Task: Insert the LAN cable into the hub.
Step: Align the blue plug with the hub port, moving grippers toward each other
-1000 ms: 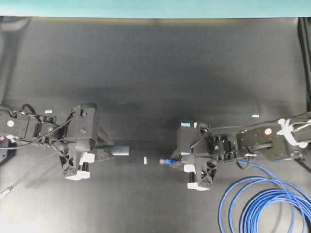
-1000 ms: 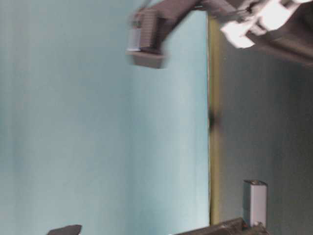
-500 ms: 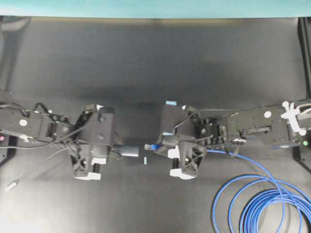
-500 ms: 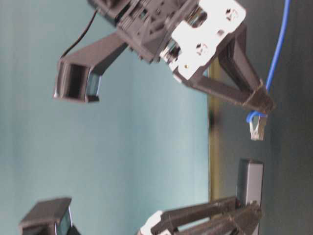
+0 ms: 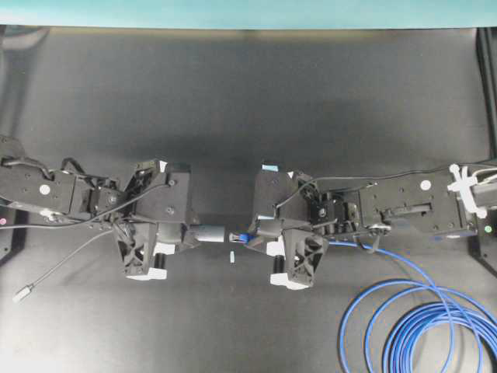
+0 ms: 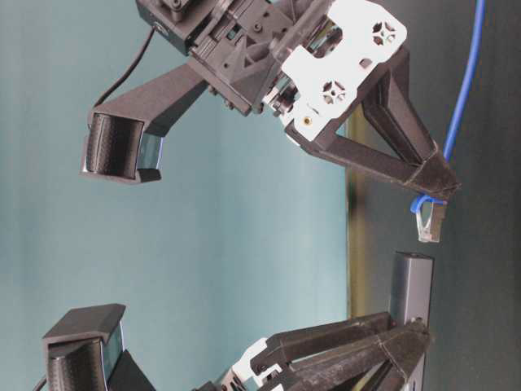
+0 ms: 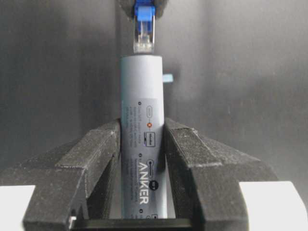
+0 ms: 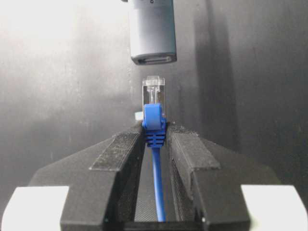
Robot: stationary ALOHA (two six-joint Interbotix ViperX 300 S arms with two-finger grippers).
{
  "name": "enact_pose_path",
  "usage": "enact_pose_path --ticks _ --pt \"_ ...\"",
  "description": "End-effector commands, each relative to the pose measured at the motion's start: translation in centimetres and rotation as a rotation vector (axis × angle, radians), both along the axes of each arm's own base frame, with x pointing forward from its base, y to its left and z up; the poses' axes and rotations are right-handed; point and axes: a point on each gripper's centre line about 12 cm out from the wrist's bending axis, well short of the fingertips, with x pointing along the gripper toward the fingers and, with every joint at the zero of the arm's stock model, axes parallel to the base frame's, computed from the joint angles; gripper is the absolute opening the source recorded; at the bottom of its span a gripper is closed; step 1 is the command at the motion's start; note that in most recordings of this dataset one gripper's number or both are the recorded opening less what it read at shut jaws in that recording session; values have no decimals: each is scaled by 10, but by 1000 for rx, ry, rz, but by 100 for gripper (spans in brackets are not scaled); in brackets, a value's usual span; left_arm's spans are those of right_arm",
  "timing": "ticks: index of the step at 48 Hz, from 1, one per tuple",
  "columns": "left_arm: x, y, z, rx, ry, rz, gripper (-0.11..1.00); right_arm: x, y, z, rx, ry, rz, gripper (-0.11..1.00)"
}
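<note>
The hub (image 7: 142,96), a slim grey bar, is clamped between the fingers of my left gripper (image 7: 142,130), which is shut on it. Its free end (image 5: 211,232) points right. My right gripper (image 8: 155,131) is shut on the blue boot of the LAN cable. The clear plug (image 8: 154,94) sticks out toward the hub's open port (image 8: 153,58). The plug (image 6: 429,221) and the hub (image 6: 409,285) line up end to end with a small gap between them. The blue LAN cable (image 5: 419,326) trails back to its coil at the lower right.
The hub's thin grey cord runs left to a small silver plug (image 5: 22,294) near the mat's left edge. A tiny white strip (image 5: 231,256) lies on the black mat just below the gap. Another white strip (image 5: 408,186) lies right of centre.
Both arms have moved in toward the middle. The left one brought the hub to the right, the right one carried the plug to the left, and the wide gap has shrunk to a sliver.
</note>
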Motion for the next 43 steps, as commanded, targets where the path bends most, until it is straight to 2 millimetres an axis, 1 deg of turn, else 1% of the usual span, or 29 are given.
enact_pose_path --ticks 1,20,43 --pt "4 -1 7 2 -23 -4 28 5 1 9 7 -33 -3 13" --pt "9 -1 3 3 -16 -5 28 12 -4 13 -1 -45 -9 13" --pt "10 0 3 3 -16 -1 28 10 -4 9 -6 -9 -4 13"
